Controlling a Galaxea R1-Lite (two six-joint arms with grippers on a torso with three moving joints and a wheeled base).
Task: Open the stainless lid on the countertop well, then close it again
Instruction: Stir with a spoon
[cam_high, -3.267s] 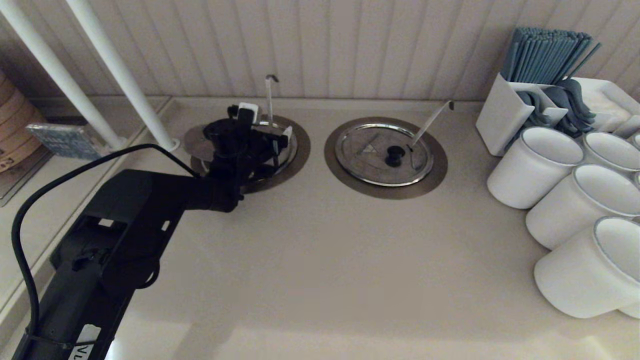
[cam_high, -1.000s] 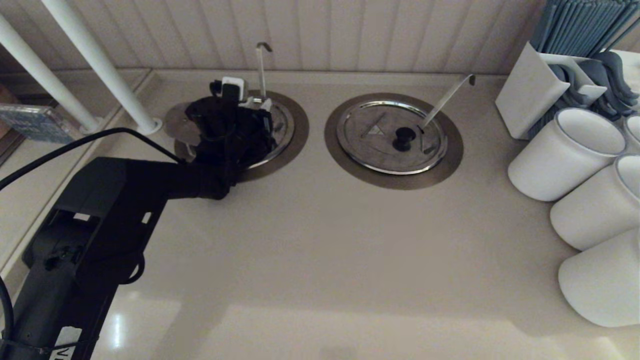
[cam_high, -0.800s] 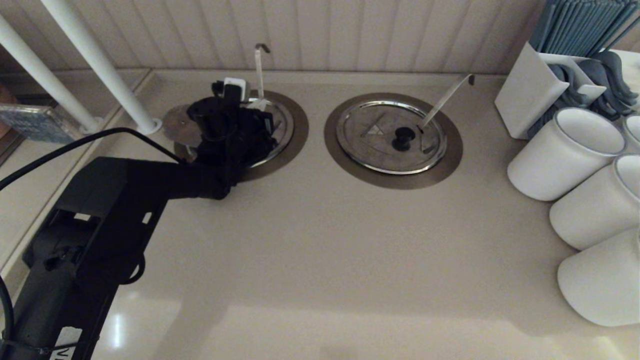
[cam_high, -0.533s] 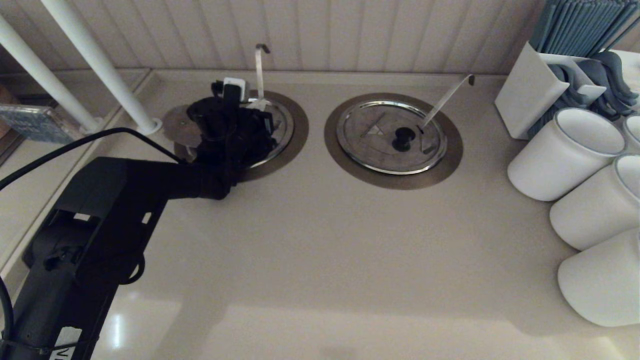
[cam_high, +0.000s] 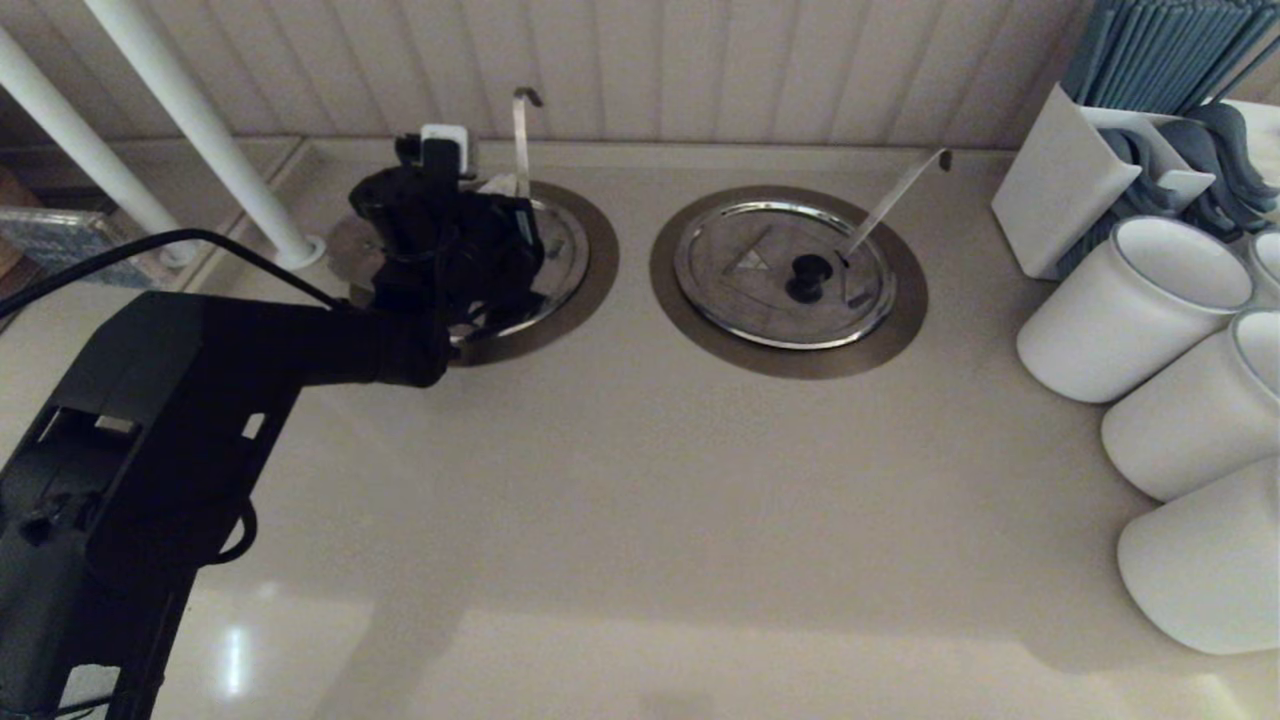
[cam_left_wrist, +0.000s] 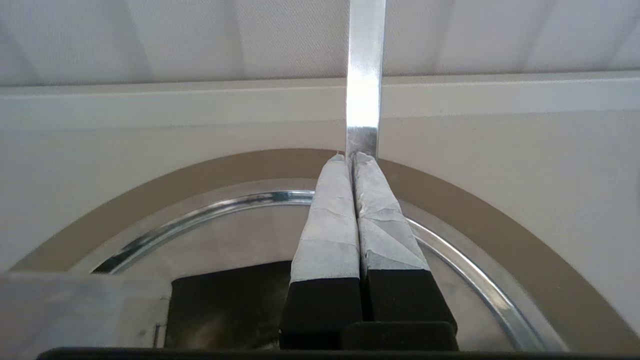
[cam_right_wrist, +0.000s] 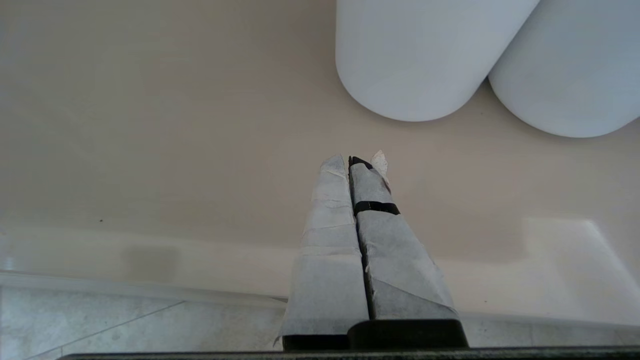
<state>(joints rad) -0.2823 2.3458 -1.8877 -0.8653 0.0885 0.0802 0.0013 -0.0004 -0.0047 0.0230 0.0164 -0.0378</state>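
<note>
Countertop (cam_high: 640, 520) carries two ringed wells; the countertop well (cam_high: 590, 270) on the left, with the upright ladle handle (cam_high: 520, 140), has the stainless lid (cam_high: 555, 255) lying flat over it. Left gripper (cam_left_wrist: 354, 159) hangs above that lid, jaws pressed together on nothing, tips close to the handle. Judged: lid looks down, and whether it has opened yet cannot be told; right gripper (cam_right_wrist: 355, 162) also pinched empty, parked over bare counter near white cups (cam_right_wrist: 425, 55)
</note>
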